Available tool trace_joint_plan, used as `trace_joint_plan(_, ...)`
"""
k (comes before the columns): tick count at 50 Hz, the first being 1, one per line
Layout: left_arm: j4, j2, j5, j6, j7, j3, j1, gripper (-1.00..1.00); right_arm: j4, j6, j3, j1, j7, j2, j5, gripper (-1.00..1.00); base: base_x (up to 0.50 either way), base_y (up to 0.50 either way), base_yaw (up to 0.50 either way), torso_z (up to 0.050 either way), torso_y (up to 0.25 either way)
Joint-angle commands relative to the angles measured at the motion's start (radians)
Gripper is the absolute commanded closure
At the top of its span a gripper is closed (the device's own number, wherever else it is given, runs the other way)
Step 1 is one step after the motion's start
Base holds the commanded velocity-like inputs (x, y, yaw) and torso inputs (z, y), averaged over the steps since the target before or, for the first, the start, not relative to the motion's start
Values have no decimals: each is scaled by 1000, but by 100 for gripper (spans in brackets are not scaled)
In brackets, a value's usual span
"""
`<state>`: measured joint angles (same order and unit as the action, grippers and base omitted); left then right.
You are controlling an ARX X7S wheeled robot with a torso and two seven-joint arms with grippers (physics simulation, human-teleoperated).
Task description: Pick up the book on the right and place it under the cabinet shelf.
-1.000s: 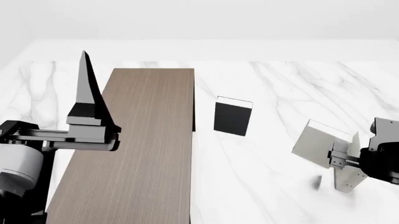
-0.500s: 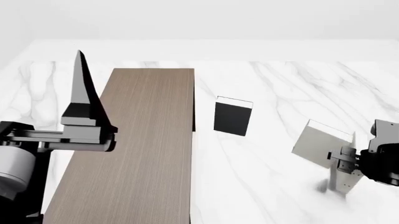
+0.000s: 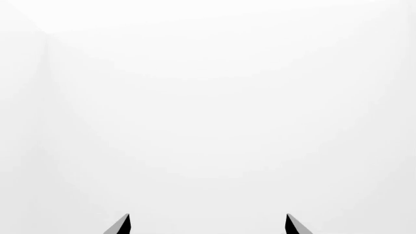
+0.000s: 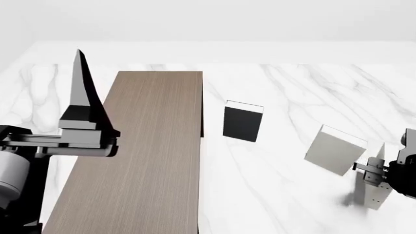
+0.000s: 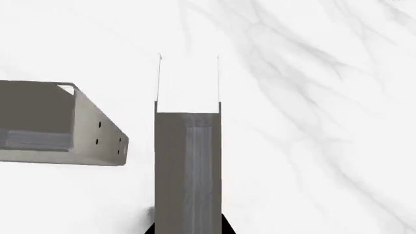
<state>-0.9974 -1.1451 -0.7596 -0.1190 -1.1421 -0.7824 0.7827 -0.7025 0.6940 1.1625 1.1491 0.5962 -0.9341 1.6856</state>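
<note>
Pale grey, the book (image 4: 334,149) is held upright between the right claw's fingers, so that claw, already closed on it, should carry it to the cabinet shelf, while the left claw (image 4: 81,83) hangs spread wide.

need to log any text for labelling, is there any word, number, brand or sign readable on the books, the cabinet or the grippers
None: no readable text shows in any view.
The pale book: plain cover, no marks.
The black book: plain dark cover, white page edge, no title.
The cabinet shelf: wood grain only.
The right gripper and left gripper: no labels; the right wrist view shows only small dots on a grey part.
</note>
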Motion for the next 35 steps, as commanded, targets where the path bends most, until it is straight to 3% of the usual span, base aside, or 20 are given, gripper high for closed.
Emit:
trace_joint_plan(1, -3, -7, 1, 7, -5, -1, 0, -100, 128, -25, -64, -13, 88, -105, 6, 100, 0, 0, 0, 0, 0)
trace_joint_plan(12, -16, -38, 22, 40, -19, -1, -30, -100, 521, -150, -143, -126, 149, -347, 136, 100, 0, 0, 0, 0, 0)
trace_joint_plan(19, -48, -102, 49, 101, -50, -17, -65, -100, 785, -263, -145, -205, 173, -515, 188, 100, 0, 0, 0, 0, 1)
trace_joint_plan(24, -49, -187, 100, 214, -103, -182, 11, -100, 937, -374, -112, -259, 162, -635, 211, 100, 0, 0, 0, 0, 2)
trace_joint_plan(35, -50, -300, 208, 385, -195, -699, 378, -100, 1137, -500, -88, -288, 218, -637, 151, 100, 0, 0, 0, 0, 0)
